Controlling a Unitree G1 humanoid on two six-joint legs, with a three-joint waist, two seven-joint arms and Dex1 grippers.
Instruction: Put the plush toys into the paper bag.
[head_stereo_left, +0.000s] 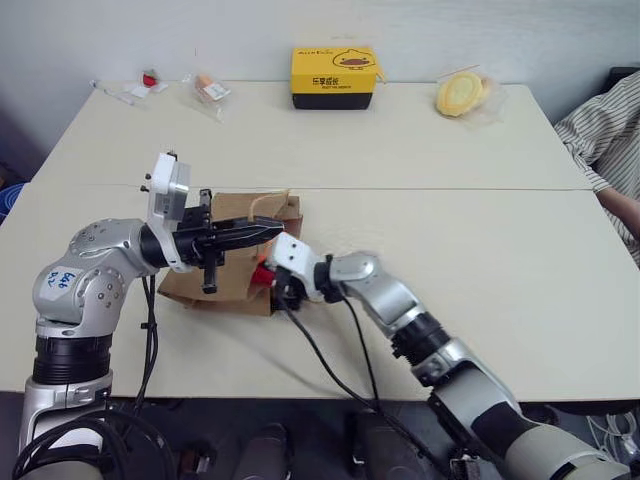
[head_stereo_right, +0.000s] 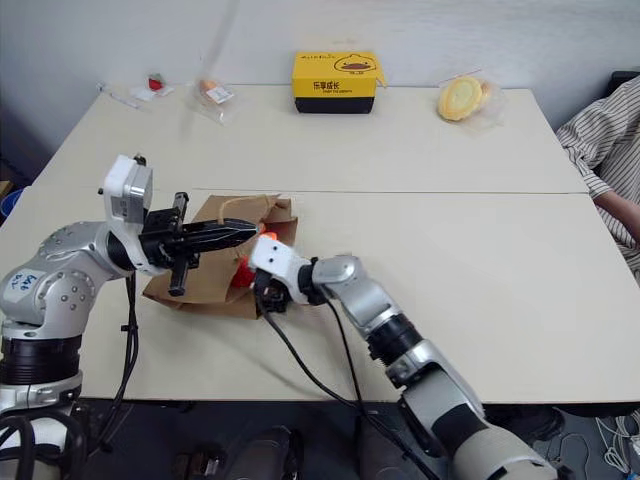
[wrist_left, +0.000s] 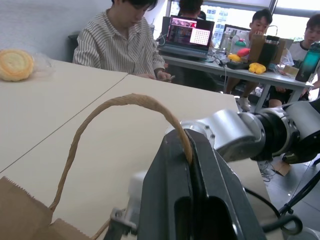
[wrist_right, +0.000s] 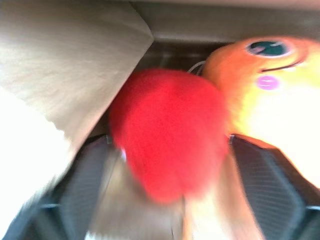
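The left gripper (wrist_left: 192, 165) has its two black fingers pressed together on the twisted paper loop handle (wrist_left: 120, 102) of the paper bag (head_stereo_left: 235, 275), holding that handle up off the table. The right gripper (wrist_right: 170, 200) has its fingers spread wide at the bag's mouth; between the ribbed black pads (wrist_right: 272, 180) sits the red plush toy (wrist_right: 167, 132), a plain fuzzy blob. Whether the pads touch it cannot be told. Just beside it, inside the bag, is the orange plush toy (wrist_right: 270, 95), soft and round, with a dark eye and a pink cheek spot. The bag is creased brown kraft paper, lying on its side near the left front of the pale, smooth table (head_stereo_left: 450, 160), mouth towards the right arm.

At the far edge stand a yellow-and-black cardboard box (head_stereo_left: 335, 77), a round yellow toy in clear wrap (head_stereo_left: 462, 94) to the right, and two small wrapped items (head_stereo_left: 210, 90) to the left. A person in a striped shirt (head_stereo_left: 610, 130) sits at the right edge.
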